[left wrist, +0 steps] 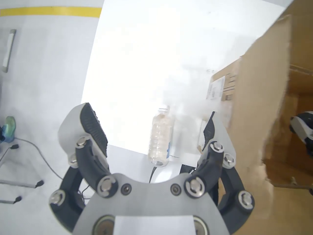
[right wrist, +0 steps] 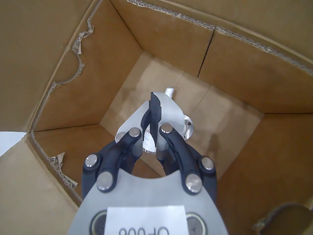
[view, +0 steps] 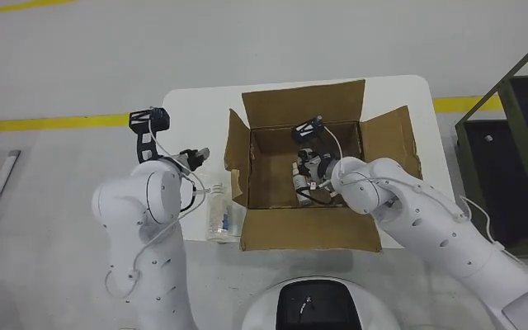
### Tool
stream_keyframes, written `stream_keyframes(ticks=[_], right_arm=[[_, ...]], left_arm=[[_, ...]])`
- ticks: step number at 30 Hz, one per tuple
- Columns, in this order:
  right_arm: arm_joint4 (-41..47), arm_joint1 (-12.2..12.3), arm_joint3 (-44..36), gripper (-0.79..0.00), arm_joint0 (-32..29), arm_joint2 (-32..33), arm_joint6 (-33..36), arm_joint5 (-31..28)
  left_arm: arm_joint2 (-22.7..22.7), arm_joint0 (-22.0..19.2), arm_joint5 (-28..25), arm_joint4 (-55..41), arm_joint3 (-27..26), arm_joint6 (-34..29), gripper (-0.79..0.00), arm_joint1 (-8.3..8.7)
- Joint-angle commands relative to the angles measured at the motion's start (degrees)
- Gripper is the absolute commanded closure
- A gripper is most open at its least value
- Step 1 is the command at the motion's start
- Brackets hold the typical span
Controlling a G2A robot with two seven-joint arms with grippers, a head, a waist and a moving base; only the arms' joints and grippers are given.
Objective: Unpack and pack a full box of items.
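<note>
Step in hand: unpacking, by my reading. One clear bottle point(view: 219, 213) point(left wrist: 160, 140) already lies on the table point(view: 198, 107) just beside the box point(view: 305, 103), while more items sit inside.
Right gripper point(right wrist: 154, 103): deep inside the box point(right wrist: 171, 50), its jaws drawn close together right over a white bottle point(right wrist: 169, 91) point(view: 297, 177) on the box floor. They meet on nothing.
Left gripper point(left wrist: 149, 112): spread wide and empty, moving over the table to the left of the clear bottle outside the box wall point(left wrist: 264, 99).
Next move calls for: a confirmed hold on the white bottle, then a straight lift clear of the tall flaps – they stand close around the arm.
Risk: a thin pinch may let the bottle slip.
</note>
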Motion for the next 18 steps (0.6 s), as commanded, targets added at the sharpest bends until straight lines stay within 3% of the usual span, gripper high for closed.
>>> stream_keyframes(ticks=[1,10,18], right_arm=[[-0.50,-0.06,-0.12,0.000,-0.35,0.13,0.38,0.15],[-2.47,-0.10,-0.93,0.000,-2.59,1.73,1.43,-0.01],[-3.50,-0.31,-1.44,0.000,-3.88,2.97,2.09,-0.48]], left_arm=[[0.41,-1.24,-0.96,-3.21,-0.30,0.06,-0.785,-0.05],[4.12,-2.53,-3.61,-10.91,-1.90,0.06,-0.785,0.22],[7.42,-1.37,-7.69,-3.68,0.56,0.06,-0.785,1.16]])
